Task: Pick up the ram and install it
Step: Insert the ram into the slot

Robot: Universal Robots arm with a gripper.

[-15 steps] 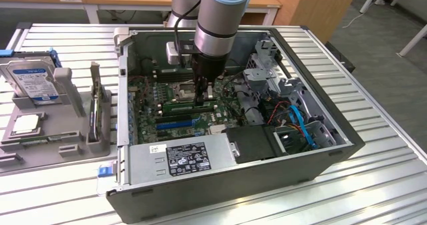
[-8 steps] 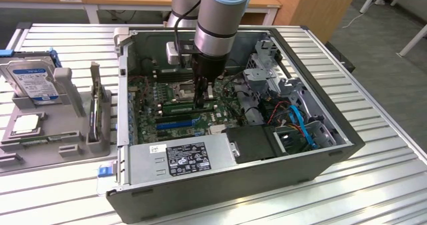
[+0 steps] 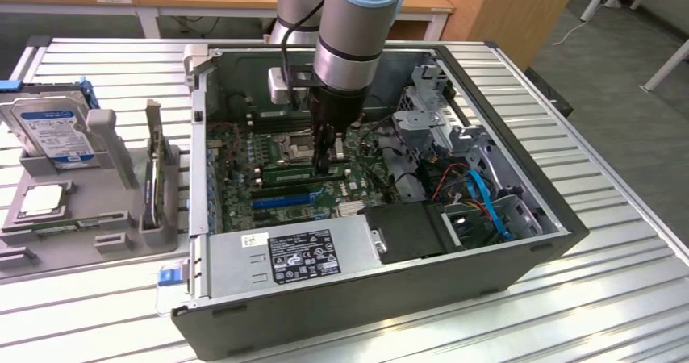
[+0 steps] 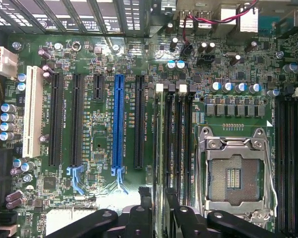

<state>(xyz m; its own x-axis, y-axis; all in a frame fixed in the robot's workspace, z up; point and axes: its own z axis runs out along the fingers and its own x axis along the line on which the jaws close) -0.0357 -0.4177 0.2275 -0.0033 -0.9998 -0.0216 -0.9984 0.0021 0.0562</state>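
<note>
- Well apart from the gripper point(image 3: 331, 165), towards the exterior view's left, a grey holder point(image 3: 64, 250) on the desk point(image 3: 603, 298) carries the hard drive point(image 3: 54, 133) and the square processor point(image 3: 41, 200); neither is part of this job
- Closer to the gripper on that same side, in the wrist view, are the white slot point(image 4: 32, 111) and the blue slot point(image 4: 119, 124); both are empty
- The gripper is deep inside the computer case point(image 3: 356, 306), low over the motherboard, with the ram point(image 4: 160, 148) running edge-on straight out from between its jaws
- The ram stands upright in the memory slot nearest the blue slot, so it looks placed, though I cannot tell whether it is fully home
- I cannot tell whether the gripper point(image 4: 159, 213) clamps the ram or stands just free of it
- Risk: the white latch point(image 4: 159, 88) at the far end of the ram may not have snapped shut; a stick seated at one end only would sit tilted and make poor contact
- Risk: if the gripper rises while it has any hold, it could drag the ram out or bend it sideways
- Just beside the gripper on the other side lies the open processor socket point(image 4: 233, 173); a sideways drift could damage its bare contacts
- Towards the exterior view's right hang loose cables point(image 3: 490, 206), which could snag the arm
</note>
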